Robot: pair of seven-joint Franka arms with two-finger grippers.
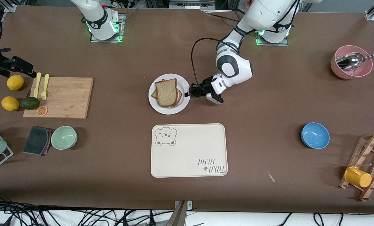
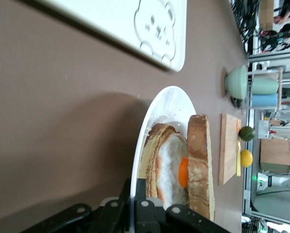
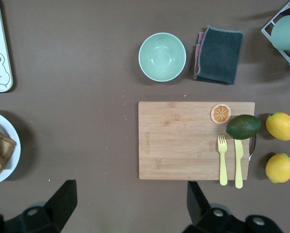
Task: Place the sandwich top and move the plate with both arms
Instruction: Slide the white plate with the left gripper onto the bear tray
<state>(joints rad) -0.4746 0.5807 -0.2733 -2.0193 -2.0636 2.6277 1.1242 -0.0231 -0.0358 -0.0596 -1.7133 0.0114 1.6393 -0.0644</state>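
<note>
one sandwich top [image 1: 167,91] on plate [image 1: 165,109], left gripper [image 1: 190,91] at rim

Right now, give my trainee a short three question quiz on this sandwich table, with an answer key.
1. True or false: the sandwich top already lies on the stack on the plate.
2. Which gripper is at the plate's rim? A) left gripper B) right gripper
3. Fill in: the bear tray lies ____ to the front camera than the plate.

Key: 1. True; the egg slice sits beneath it. 2. A; its fingers straddle the rim, while the right gripper hangs open over bare table beside the cutting board. 3. Nearer.
</note>
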